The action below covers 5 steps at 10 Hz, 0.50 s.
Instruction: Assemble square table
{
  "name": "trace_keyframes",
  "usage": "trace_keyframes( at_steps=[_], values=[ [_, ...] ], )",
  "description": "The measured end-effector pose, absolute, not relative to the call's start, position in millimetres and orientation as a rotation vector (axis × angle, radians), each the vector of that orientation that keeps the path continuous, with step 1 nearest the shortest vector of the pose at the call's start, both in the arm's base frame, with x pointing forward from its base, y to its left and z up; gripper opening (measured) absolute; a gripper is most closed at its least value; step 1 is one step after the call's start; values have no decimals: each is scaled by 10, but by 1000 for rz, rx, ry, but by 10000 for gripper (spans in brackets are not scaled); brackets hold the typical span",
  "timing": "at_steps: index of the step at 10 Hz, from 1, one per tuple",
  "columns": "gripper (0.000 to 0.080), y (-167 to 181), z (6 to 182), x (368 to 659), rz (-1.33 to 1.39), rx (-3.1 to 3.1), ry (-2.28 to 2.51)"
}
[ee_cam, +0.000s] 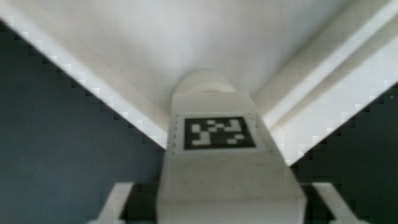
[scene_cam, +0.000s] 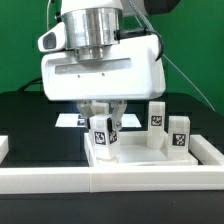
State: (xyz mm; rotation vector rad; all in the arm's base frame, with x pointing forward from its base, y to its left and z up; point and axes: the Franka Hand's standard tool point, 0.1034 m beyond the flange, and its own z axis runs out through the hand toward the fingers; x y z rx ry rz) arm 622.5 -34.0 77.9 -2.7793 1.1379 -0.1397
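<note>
The fingers (scene_cam: 101,128) grip one tagged white leg (scene_cam: 101,137) upright over the square tabletop (scene_cam: 200,152). Two further legs (scene_cam: 168,128) stand on the tabletop, toward the exterior view's right.

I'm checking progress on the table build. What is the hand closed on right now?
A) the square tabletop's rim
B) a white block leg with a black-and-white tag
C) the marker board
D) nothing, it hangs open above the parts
B: in the exterior view the hand has its fingers on either side of a tagged white leg, and the wrist view shows that leg between the fingers.
</note>
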Motion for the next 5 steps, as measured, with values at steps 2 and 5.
trace_keyframes(
  at_steps=[2,5],
  values=[
    [290,-264,775,6223,-109,-2630,1431],
    [290,-168,769,6218,-57,-2363,1815]
  ],
)
